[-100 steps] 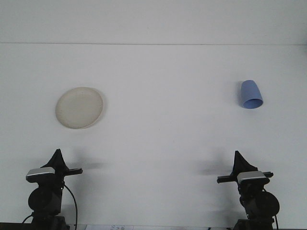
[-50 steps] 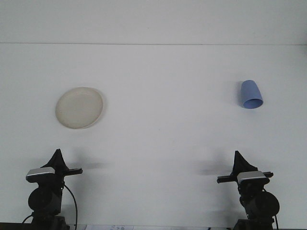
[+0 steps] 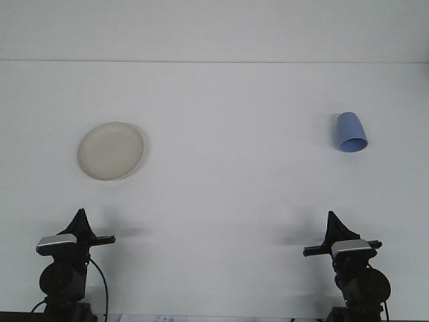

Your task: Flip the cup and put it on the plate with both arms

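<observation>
Front view: no readable writing — blue cup on its side, plate well apart.

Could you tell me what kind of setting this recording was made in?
Probably a lab test bench rather than a home: a plain white table against a bare white wall, two robot arms mounted at its near edge, and only a cream plate and a blue cup as props.

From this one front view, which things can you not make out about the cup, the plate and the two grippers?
- Blue plastic cup: it lies on its side, but the bottom of its inside is unclear.
- Round cream plate: its rim depth is unclear from above.
- Left gripper and right gripper: each shows as one dark point, so open or shut is unclear.
- Both arm bases: cut off by the bottom edge.
</observation>
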